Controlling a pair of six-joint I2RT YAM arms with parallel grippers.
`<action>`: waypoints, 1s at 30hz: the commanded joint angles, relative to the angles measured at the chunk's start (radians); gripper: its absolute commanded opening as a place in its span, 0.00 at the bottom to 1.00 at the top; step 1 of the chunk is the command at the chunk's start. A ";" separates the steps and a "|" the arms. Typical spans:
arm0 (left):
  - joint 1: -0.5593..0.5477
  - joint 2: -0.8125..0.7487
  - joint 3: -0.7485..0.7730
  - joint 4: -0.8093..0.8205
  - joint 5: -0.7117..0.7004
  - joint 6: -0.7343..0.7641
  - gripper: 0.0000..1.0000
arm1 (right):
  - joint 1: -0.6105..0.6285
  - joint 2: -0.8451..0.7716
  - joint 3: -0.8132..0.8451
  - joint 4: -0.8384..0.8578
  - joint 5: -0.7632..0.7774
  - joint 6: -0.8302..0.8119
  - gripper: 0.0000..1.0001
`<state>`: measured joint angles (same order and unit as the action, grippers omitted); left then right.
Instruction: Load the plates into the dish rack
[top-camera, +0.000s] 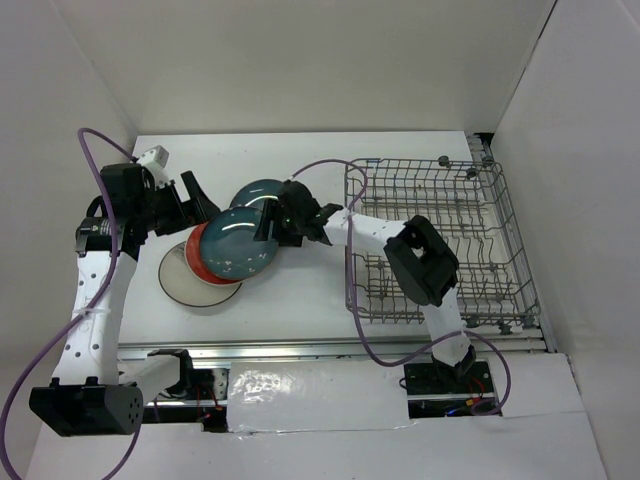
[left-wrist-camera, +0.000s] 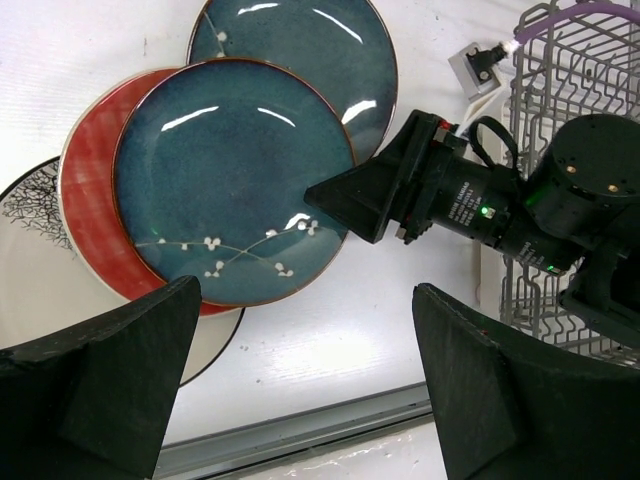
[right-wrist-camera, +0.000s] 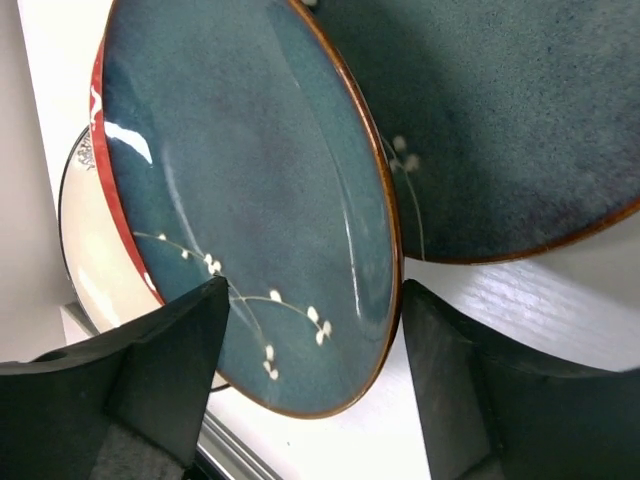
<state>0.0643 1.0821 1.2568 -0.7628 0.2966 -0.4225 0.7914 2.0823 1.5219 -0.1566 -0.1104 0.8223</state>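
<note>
- Right gripper (right-wrist-camera: 312, 300): fingers spread wide, the rim of the top teal plate (right-wrist-camera: 250, 180) between them, not yet clamped.
- That plate lies face up on the red plate (left-wrist-camera: 95, 170); being round, it has no long axis.
- Left gripper (left-wrist-camera: 305, 290): fingers apart, empty, above the pile.
- Behind the right fingers, the dish rack (top-camera: 420, 162) holds no plates; by my reading all four remain.

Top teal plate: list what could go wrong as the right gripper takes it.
1. The right gripper is open at only the rim of the glossy top teal plate; an edge pinch might slip or let it tilt.
2. That plate overlaps the red plate and the second teal plate, so lifting could drag or knock them.
</note>
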 joint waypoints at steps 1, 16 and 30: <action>0.006 -0.022 0.027 0.016 0.033 0.018 0.99 | 0.006 0.031 0.021 0.078 -0.011 0.023 0.74; 0.005 -0.028 0.006 0.016 0.044 0.019 0.99 | -0.012 -0.005 -0.063 0.152 0.000 0.075 0.30; 0.006 -0.027 -0.007 0.020 0.047 0.025 0.99 | 0.002 -0.116 -0.085 0.054 0.179 0.023 0.07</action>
<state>0.0643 1.0752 1.2526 -0.7628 0.3199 -0.4183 0.7944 2.0350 1.4467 -0.0605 -0.0525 0.8856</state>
